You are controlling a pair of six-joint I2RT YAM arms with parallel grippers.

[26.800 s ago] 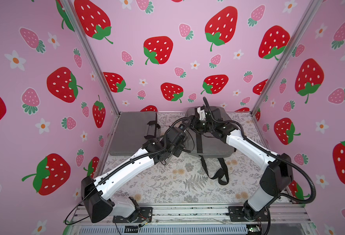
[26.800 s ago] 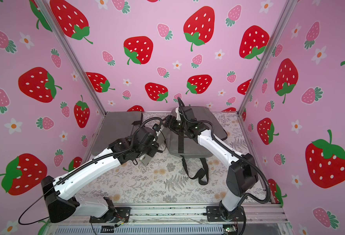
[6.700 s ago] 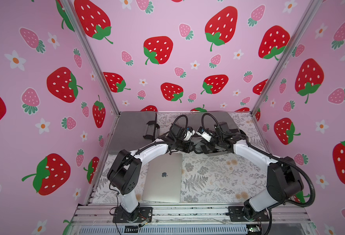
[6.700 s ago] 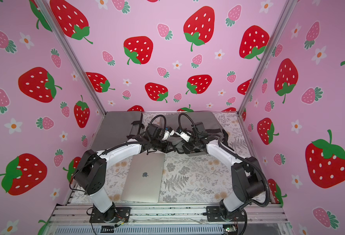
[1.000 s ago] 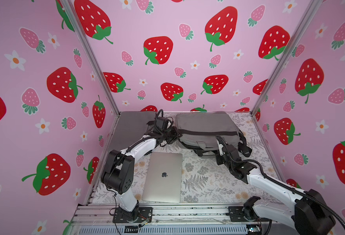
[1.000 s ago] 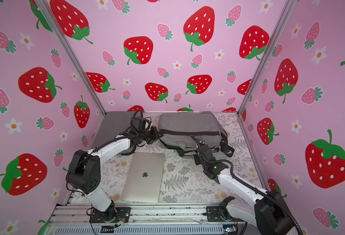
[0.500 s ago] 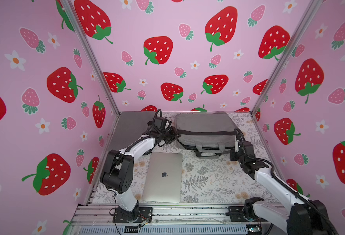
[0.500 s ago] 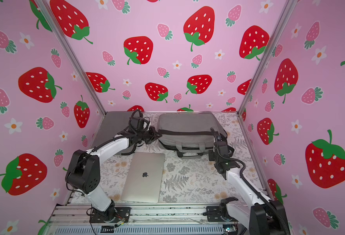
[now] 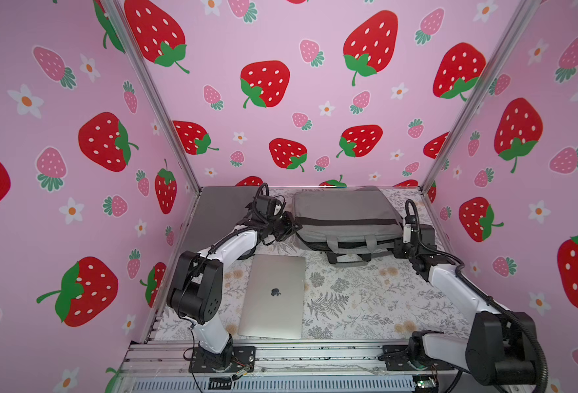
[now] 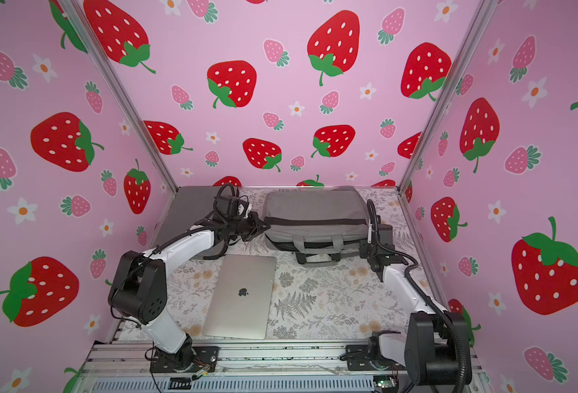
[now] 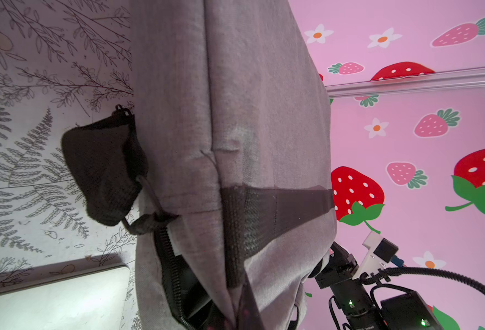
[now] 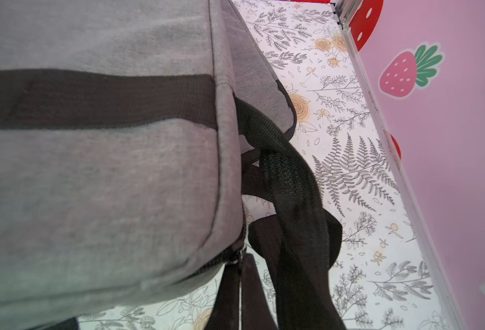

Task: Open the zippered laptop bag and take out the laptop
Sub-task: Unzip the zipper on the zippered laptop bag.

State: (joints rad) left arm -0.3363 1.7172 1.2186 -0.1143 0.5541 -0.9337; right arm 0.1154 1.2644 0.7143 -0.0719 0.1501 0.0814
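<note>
Silver closed laptop (image 9: 274, 296) lies flat on floral-print table (image 9: 366, 299), outside grey fabric zippered laptop bag (image 9: 342, 211) just behind it; left tool (image 9: 290, 227) closed at bag's left end, right tool (image 9: 399, 250) closed at its right end

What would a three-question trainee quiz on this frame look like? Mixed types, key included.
1. Multiple choice: relative to the laptop bag, where is the laptop?
A) inside it
B) flat on the table, nearer the arm bases
C) on top of it
2. True or false: the laptop's lid is open.
3. Fill in: the left gripper and right gripper sit at opposite ends of the bag, both ___ (open/shut).
Key: 1 B; 2 false; 3 shut.
</note>
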